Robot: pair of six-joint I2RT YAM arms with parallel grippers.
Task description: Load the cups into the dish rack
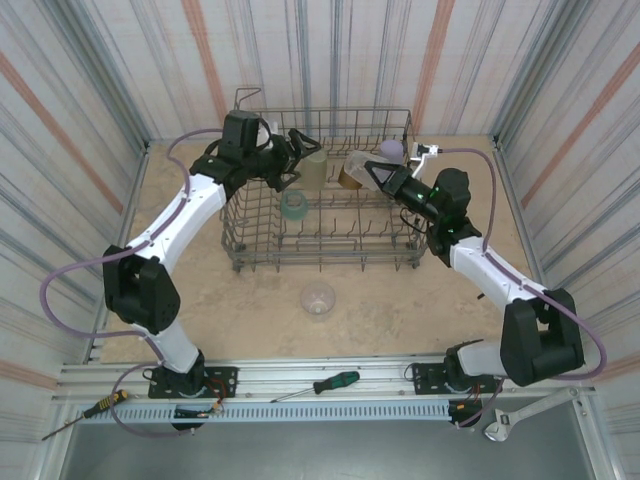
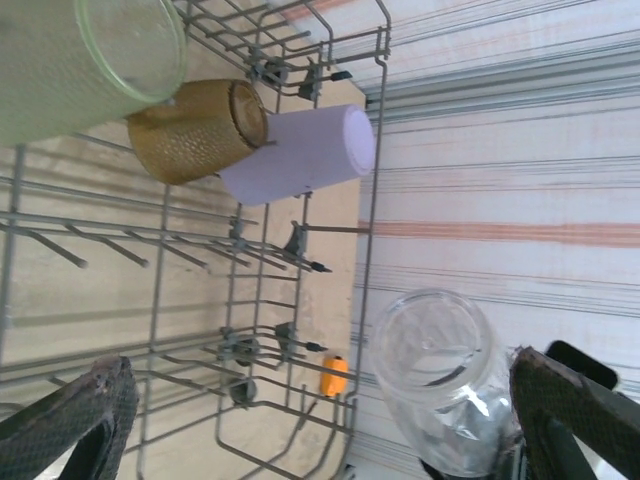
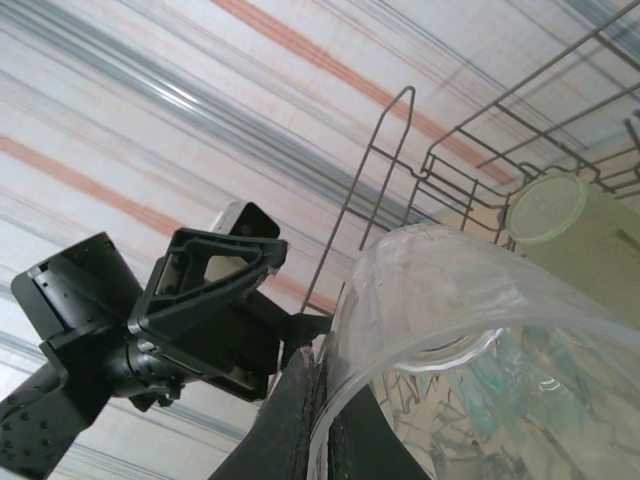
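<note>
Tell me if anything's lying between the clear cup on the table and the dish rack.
Nothing visible does: bare tabletop runs from the loose clear cup to the near wall of the dish rack. That low wall would have to be cleared. The right gripper is shut on a second clear cup; the left gripper is open.

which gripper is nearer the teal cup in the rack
Left. The left gripper hovers just beyond the teal cup; the right gripper, holding a clear cup, sits farther right.
</note>
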